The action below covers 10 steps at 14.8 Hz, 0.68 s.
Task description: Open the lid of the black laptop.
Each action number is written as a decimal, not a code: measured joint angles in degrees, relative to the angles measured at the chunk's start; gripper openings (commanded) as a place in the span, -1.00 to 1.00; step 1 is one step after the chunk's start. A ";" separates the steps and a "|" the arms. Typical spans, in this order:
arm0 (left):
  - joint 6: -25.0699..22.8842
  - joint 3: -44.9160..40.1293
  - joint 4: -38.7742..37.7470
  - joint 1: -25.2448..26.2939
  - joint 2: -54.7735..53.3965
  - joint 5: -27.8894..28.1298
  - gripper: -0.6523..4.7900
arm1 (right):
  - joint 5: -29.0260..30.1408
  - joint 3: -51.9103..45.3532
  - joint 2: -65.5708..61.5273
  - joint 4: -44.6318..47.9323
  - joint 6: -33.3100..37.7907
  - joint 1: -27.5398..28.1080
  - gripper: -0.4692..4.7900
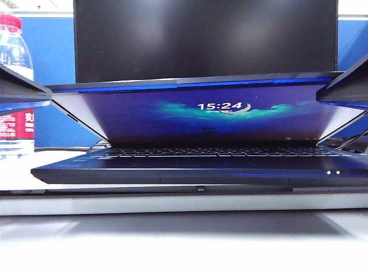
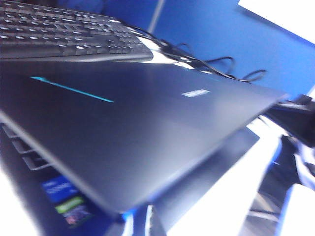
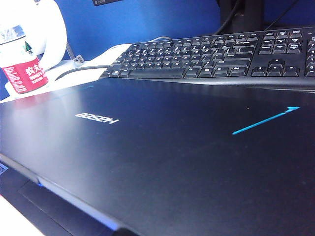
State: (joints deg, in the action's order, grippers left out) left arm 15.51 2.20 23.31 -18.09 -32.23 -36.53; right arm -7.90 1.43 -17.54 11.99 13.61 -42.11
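You see the black laptop (image 1: 195, 172) on the white worktop (image 1: 172, 241), in front of the monitor (image 1: 205, 37), with its lid (image 1: 201, 112) raised a little and the screen lit. The left pincer (image 1: 20, 89) and the right pincer (image 1: 345, 86) are at the lid's two front corners; whether they are clenched or released, you cannot tell. A separate keyboard (image 3: 221, 56) lies behind the laptop and a water bottle (image 1: 14, 86) stands beside it.

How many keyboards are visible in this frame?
2: one on the black laptop, under the part-raised lid; a separate keyboard behind it. Left hand and right hand sit at the lid's corners.
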 measured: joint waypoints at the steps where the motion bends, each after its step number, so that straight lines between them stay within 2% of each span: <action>1: -0.02 -0.02 -0.02 0.00 -0.02 1.49 -0.57 | 0.00 0.00 0.00 0.04 0.00 0.00 -0.84; 4: -0.46 -0.02 0.04 -0.02 -0.09 2.40 -0.56 | 0.00 0.02 0.00 0.07 0.02 0.00 -0.84; 10: -1.95 0.57 5.99 -0.20 -1.88 5.66 -0.56 | -0.42 0.04 0.11 3.39 0.00 0.02 -0.84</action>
State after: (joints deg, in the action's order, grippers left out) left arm 13.56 2.76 29.30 -18.28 -34.11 -30.87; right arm -8.32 1.48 -17.43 15.38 13.61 -42.09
